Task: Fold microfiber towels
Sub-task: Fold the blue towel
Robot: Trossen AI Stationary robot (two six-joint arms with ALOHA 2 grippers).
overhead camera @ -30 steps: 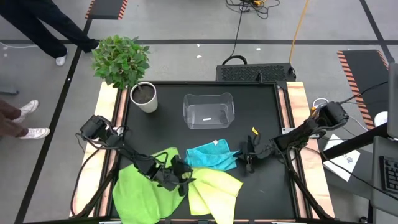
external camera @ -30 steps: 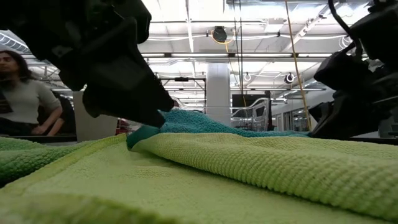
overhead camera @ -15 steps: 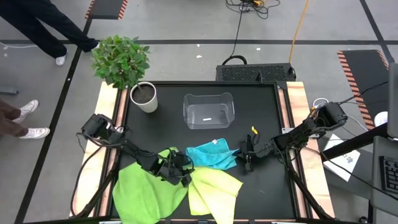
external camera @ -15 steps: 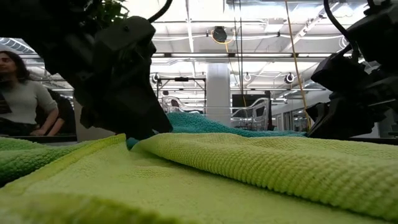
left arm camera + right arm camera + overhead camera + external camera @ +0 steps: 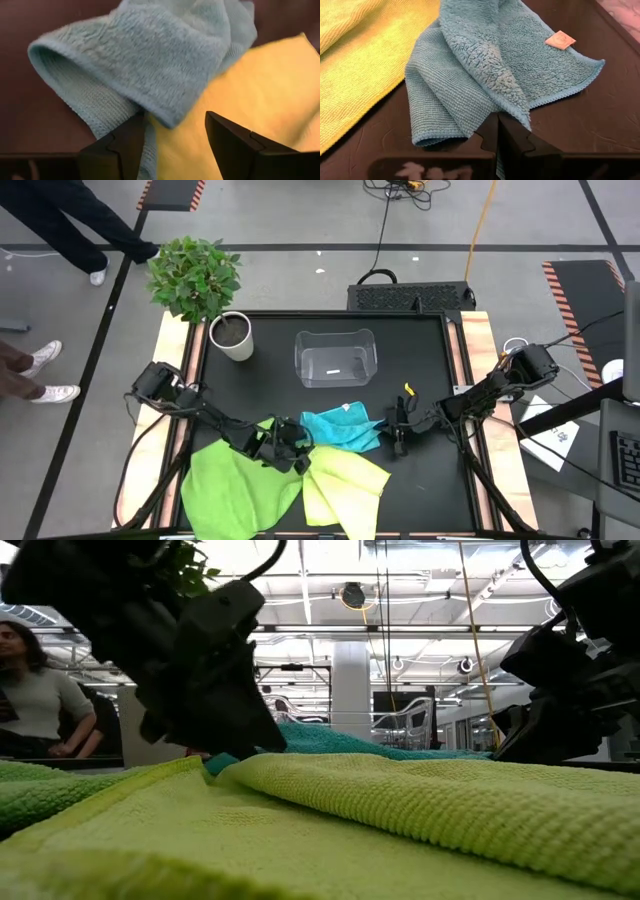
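The turquoise towel (image 5: 340, 430) lies crumpled and folded over on the black table, right of the bright green towel (image 5: 235, 485) and beyond the pale yellow-green towel (image 5: 345, 485), which spread over the near edge. My left gripper (image 5: 291, 452) is open at the turquoise towel's left end. In the left wrist view (image 5: 175, 120) its fingers stand on either side of a folded-over flap (image 5: 165, 85). My right gripper (image 5: 396, 437) is shut at the towel's right edge (image 5: 520, 117). My left gripper comes slanting down from the table's left. The turquoise towel's folded flap (image 5: 170, 112) and a lower layer (image 5: 147, 155) lie between its open fingers; I cannot tell whether they touch the cloth. My right gripper's shut fingertips (image 5: 492, 125) meet the towel's hemmed edge (image 5: 522, 122), slanting down from the table's right. I cannot tell whether cloth is between them. The towel lies slack on the table.
A clear plastic bin (image 5: 335, 358) stands at the far middle of the table. A potted plant (image 5: 232, 335) stands at the far left corner. People's feet show on the floor at the left (image 5: 45, 375), and a seated person shows in the low view (image 5: 30, 690).
My left gripper has gone a little toward the table's far edge and right, still partly over the green towels but up to the turquoise towel's left end. The towels and my right gripper have kept still.
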